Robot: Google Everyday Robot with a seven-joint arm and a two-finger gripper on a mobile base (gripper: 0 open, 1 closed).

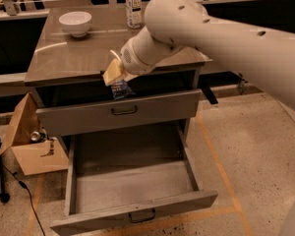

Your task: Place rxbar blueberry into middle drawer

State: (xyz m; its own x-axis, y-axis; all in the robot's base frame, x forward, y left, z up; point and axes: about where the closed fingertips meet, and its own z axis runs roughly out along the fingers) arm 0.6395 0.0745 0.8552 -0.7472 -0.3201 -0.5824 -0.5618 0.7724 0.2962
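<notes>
The gripper (116, 78) is gripping the rxbar blueberry (121, 89) at the front edge of the tabletop (64, 58); the middle drawer (132, 187) is standing pulled open below it; a white bowl (75, 22) and a bottle (133, 6) are sitting on the tabletop.

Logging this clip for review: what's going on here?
The robot's gripper holds the rxbar blueberry at the front edge of the cabinet top, over the upper drawer. The middle drawer stands pulled out below; the bar is not yet in it.
</notes>
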